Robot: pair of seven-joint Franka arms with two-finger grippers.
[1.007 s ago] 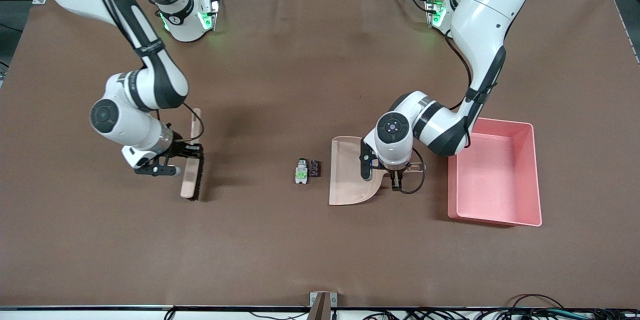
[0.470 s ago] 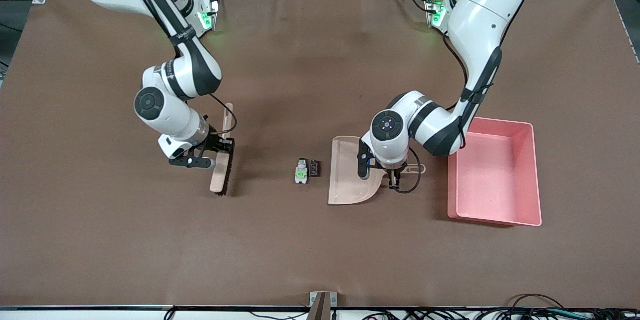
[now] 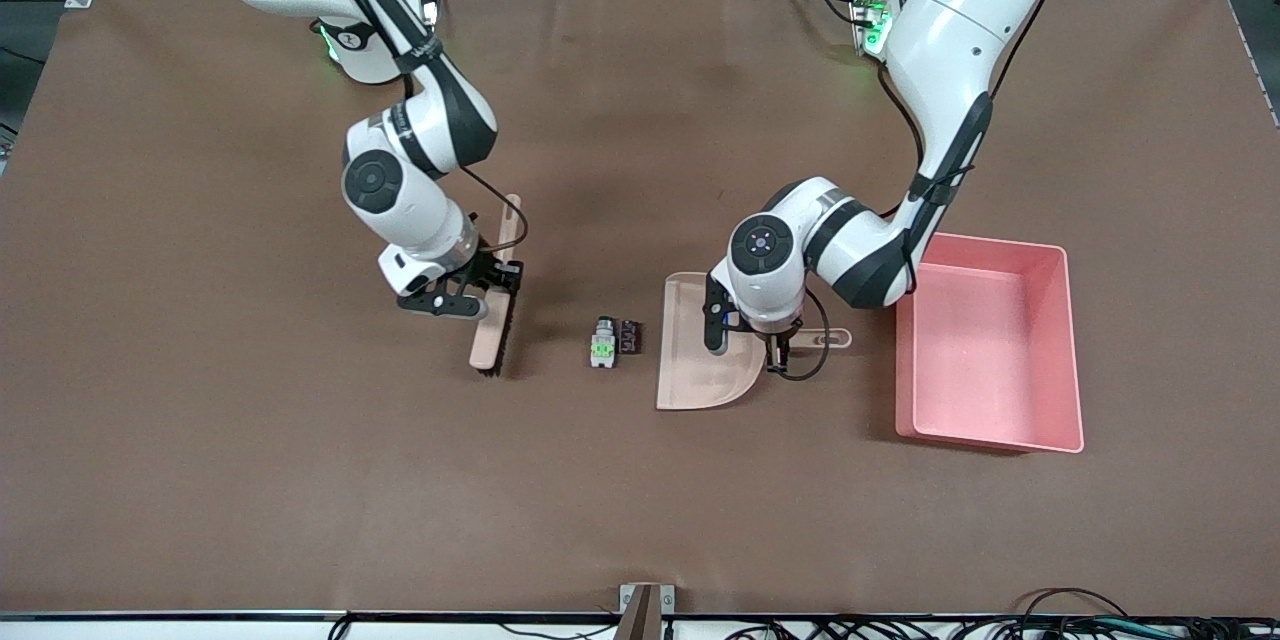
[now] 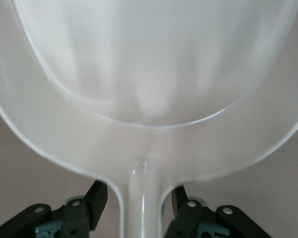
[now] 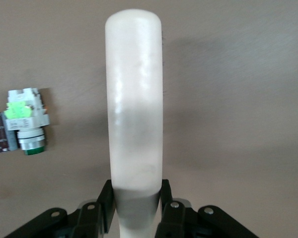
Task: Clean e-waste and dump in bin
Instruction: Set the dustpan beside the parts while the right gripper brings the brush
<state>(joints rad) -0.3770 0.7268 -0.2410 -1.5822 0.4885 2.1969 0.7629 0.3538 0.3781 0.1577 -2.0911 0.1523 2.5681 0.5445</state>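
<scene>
1. While the pink bin (image 3: 990,345) sits toward the left arm's end of the table, it looks light, stiff and slick.
2. Left gripper (image 3: 775,345) is part open around the dustpan's handle.
3. Right gripper (image 3: 490,285) pinches the brush (image 3: 492,330).
4. Mid-table, between brush and dustpan, the e-waste (image 3: 615,342) looks hard, light and skittery: sweep it, I'd say, don't pinch.

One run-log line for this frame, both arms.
right gripper: shut on brush, beside e-waste | left gripper: part open around dustpan handle | e-waste: on table, unswept | bin: beside dustpan
</scene>
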